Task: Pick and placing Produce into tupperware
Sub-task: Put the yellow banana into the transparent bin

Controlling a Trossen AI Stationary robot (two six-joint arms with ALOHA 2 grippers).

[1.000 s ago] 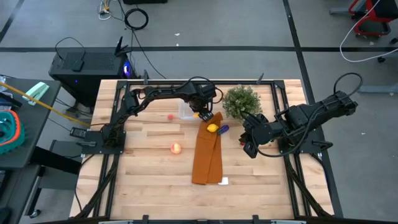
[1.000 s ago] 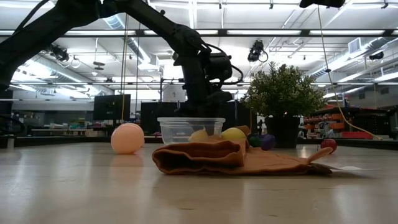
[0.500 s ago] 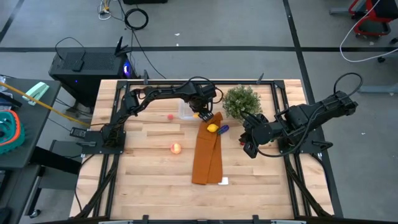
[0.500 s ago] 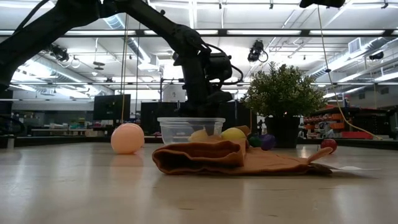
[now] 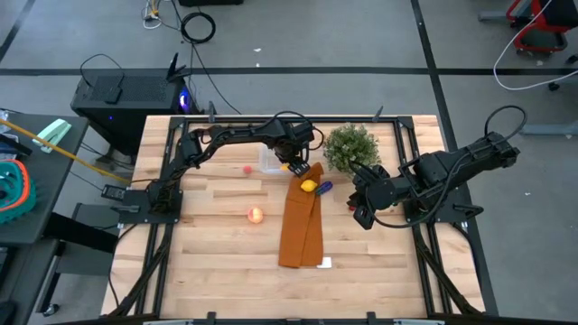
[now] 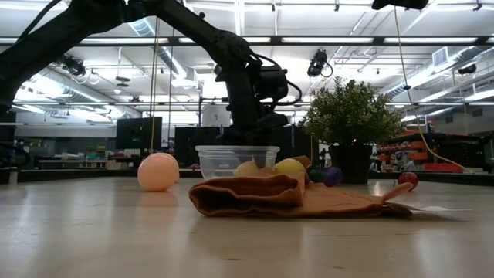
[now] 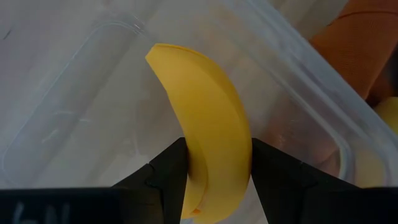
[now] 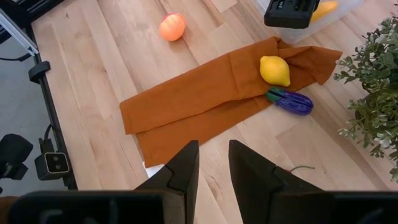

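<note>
Nothing has moved since the earlier frame. Your left gripper [image 7: 214, 171] stays clamped on the banana [image 7: 208, 124] over the tupperware [image 7: 74, 112]. Right gripper [image 8: 212, 165] waits beside the potted plant [image 5: 350, 146], jaws slightly apart, empty.

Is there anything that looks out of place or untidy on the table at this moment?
Nothing is spilled or damaged. The orange cloth lies rumpled and folded over itself, with the lemon resting on it. The left gripper holds the banana over the tupperware.
</note>
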